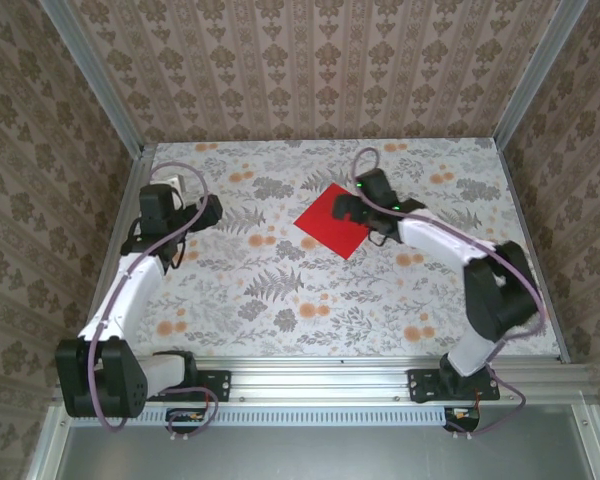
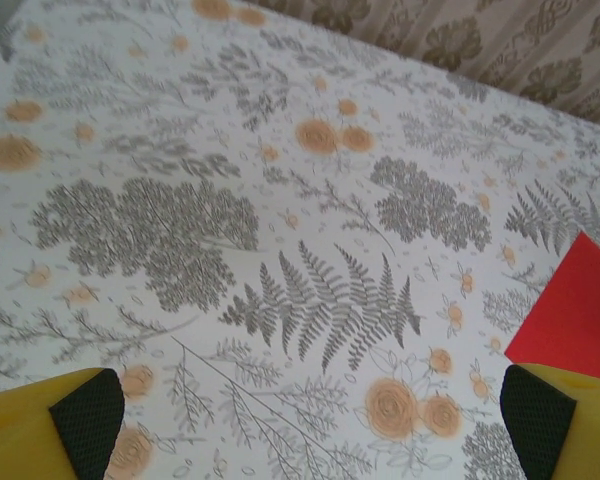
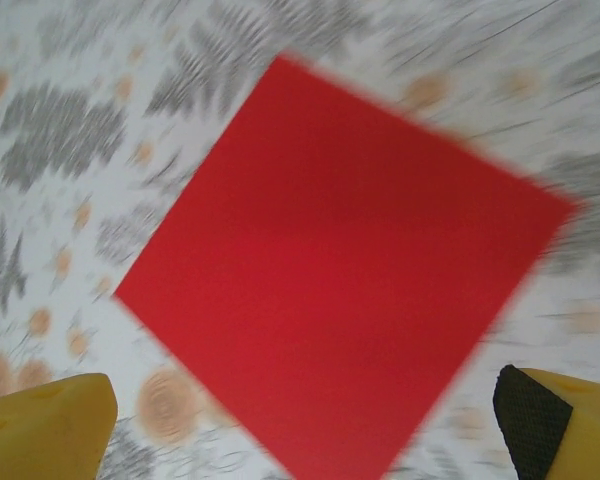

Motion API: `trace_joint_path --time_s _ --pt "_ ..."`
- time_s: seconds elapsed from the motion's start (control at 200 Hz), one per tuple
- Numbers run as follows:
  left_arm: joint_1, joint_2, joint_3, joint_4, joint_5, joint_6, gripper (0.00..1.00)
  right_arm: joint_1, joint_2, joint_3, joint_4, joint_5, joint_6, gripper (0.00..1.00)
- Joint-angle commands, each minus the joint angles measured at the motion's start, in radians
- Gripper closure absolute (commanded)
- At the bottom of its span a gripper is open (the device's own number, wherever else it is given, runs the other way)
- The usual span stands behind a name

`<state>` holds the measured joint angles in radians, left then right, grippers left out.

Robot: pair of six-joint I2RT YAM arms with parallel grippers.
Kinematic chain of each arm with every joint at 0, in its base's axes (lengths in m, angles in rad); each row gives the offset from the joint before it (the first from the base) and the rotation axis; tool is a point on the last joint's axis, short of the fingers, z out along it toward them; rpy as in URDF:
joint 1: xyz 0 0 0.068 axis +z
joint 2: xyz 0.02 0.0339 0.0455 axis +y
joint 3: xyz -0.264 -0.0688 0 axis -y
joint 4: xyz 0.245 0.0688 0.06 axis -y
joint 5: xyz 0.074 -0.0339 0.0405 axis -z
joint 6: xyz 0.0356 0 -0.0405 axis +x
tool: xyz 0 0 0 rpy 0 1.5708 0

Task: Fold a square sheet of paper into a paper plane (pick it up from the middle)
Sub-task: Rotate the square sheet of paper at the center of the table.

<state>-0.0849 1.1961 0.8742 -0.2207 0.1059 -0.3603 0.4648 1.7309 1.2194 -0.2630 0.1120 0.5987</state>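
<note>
The square sheet of red paper (image 1: 329,221) lies flat and unfolded on the floral table, turned like a diamond, at the back centre. My right gripper (image 1: 348,208) hovers over its right side, jaws wide open with nothing between them. In the right wrist view the blurred sheet (image 3: 345,262) spreads between the yellow fingers (image 3: 50,425). My left gripper (image 1: 212,208) stands open over bare table at the left, well apart from the sheet. In the left wrist view a corner of the paper (image 2: 576,312) shows at the right edge, above the right finger (image 2: 555,420).
The floral tablecloth (image 1: 280,290) covers the whole work surface. Patterned walls with aluminium posts (image 1: 525,80) close it in at the back and sides. A metal rail (image 1: 320,375) runs along the near edge by the arm bases.
</note>
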Motion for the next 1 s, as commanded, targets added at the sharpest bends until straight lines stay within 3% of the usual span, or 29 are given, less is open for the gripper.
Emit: trace_joint_path --time_s 0.0,0.2,0.445,0.6,0.78,1.0 --pt "-0.011 0.029 0.029 -0.104 0.039 -0.055 0.00 0.050 0.125 0.136 -0.073 -0.061 0.063 0.00" --pt "-0.028 0.048 0.003 -0.077 0.040 -0.084 0.00 0.084 0.338 0.318 -0.096 -0.103 0.099 0.01" --pt "-0.045 0.040 -0.022 -0.046 0.033 -0.098 0.00 0.092 0.458 0.396 -0.095 -0.153 0.107 0.12" --pt "-0.051 0.045 -0.024 -0.040 0.042 -0.117 0.01 0.103 0.489 0.406 -0.136 -0.192 0.085 0.13" --pt "-0.068 0.054 -0.013 -0.045 0.076 -0.121 0.01 0.138 0.439 0.343 -0.248 -0.282 -0.046 0.14" --pt "-0.084 0.100 0.026 -0.088 0.084 -0.134 0.02 0.163 0.187 0.022 -0.345 -0.359 -0.173 0.14"
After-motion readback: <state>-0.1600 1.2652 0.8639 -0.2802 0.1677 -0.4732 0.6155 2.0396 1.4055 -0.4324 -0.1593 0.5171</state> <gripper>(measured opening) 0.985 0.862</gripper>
